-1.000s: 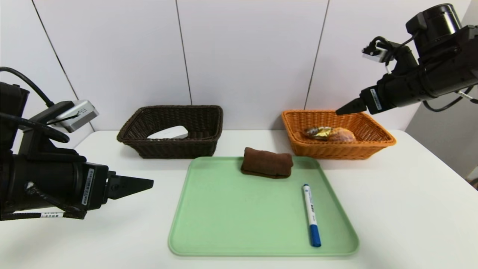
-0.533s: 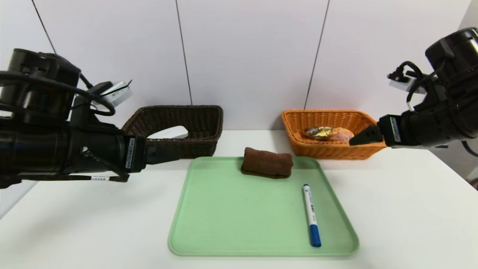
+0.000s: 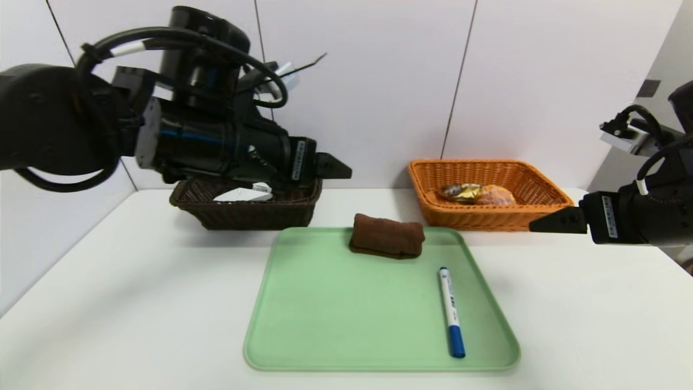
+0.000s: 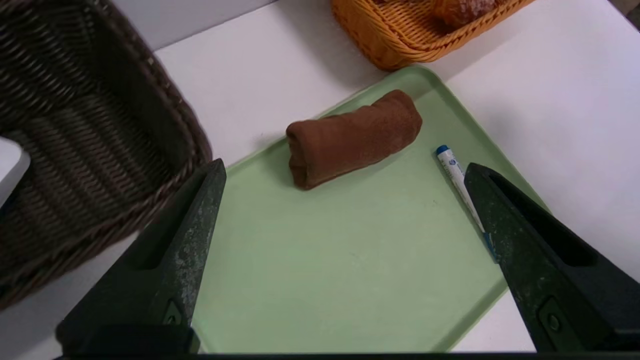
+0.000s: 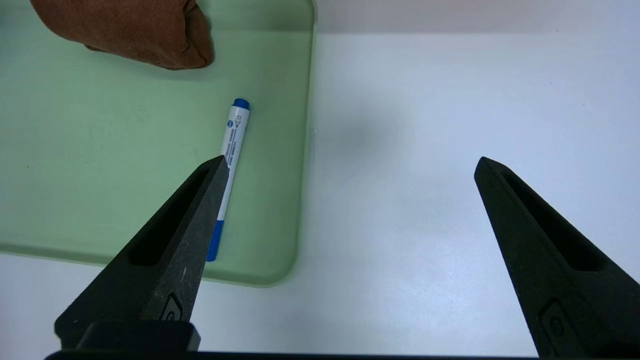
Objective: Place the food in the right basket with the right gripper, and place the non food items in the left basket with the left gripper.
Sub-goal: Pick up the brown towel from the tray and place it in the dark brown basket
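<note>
while right gripper (image 3: pixel 533 227) dropped, left gripper (image 3: pixel 346 172) rose over basket (image 3: pixel 303 208)

White table (image 3: pixel 135 281) with a tray and two baskets.
A green tray (image 3: pixel 346 319) lies near centre; behind it, by the far wall, a dark basket (image 3: pixel 243 214) stands left and an orange basket (image 3: pixel 487 216) right, just beside the tray's far right corner.
</note>
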Controlling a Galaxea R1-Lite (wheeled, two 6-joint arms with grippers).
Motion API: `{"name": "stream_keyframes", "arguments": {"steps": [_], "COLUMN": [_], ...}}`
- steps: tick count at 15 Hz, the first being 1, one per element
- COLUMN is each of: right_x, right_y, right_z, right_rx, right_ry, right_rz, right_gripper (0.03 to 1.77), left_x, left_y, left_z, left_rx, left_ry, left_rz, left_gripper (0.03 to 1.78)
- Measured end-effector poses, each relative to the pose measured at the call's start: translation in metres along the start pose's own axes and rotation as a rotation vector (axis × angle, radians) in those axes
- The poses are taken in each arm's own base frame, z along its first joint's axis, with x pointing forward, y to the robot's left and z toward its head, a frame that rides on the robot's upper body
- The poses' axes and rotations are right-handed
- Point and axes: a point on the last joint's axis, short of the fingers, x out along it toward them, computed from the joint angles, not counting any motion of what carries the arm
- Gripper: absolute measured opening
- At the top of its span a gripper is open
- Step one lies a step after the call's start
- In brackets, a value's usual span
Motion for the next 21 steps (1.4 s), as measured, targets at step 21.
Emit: {"name": "stream_keyframes", "arguments": {"steps": [21], "right_x": [-0.003], "right_y": [-0.005], "right_z": [-0.028], "right_rx": [0.001], "right_ry": [0.023], "right_rz": [0.006], "right_gripper": [1.69], "left_x": [0.185], "left_y": [-0.009], "left_z": [-0.055], "left_rx": [0.494], "left_ry": [0.131], "left_rz": [-0.363], "left_gripper": [1.69]}}
